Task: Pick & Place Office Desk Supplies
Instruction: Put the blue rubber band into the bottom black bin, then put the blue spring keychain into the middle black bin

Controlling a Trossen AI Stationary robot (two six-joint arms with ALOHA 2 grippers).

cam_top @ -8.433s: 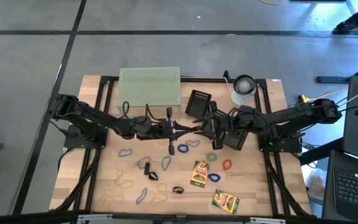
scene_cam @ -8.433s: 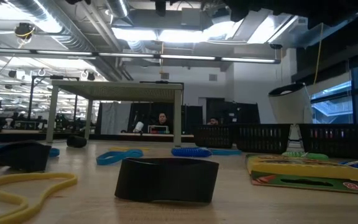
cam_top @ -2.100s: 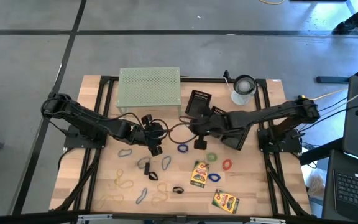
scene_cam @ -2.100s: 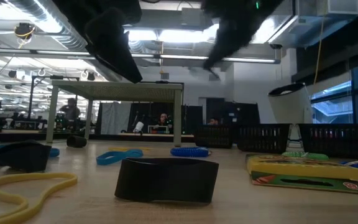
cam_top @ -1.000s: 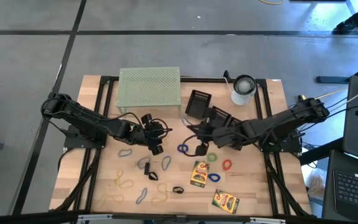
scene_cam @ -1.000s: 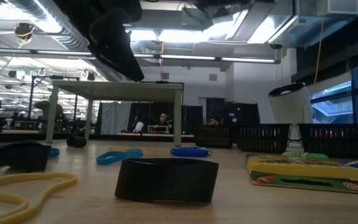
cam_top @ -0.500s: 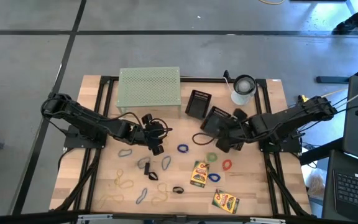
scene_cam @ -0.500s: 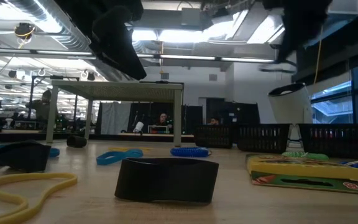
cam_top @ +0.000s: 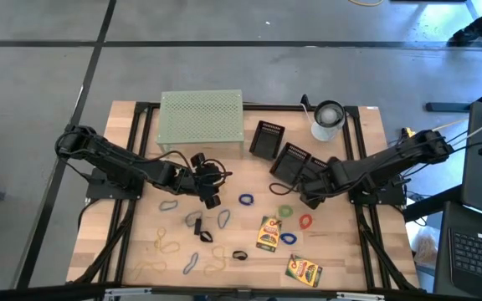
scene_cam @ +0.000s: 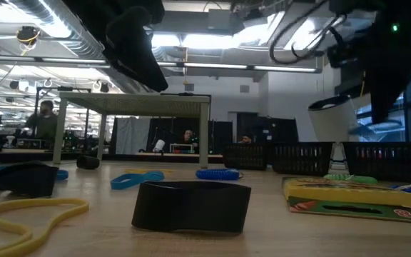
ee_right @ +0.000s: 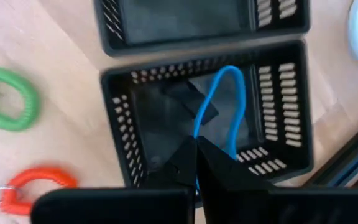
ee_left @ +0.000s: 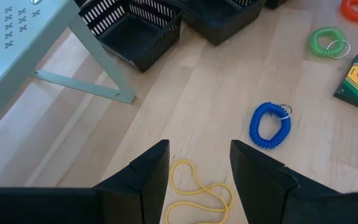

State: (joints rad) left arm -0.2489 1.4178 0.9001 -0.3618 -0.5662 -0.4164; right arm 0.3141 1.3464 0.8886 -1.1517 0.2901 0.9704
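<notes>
on the wooden counter, your right fingers pinch a blue rubber band over a black basket; left fingers open mid-frame

Your supplies lie loose across the table. A blue band hangs as a loop over a black basket. A blue coil lies flat, a green coil and a red coil near it. You see a yellow band curled on the wood. Two crayon boxes lie flat, close together.
</notes>
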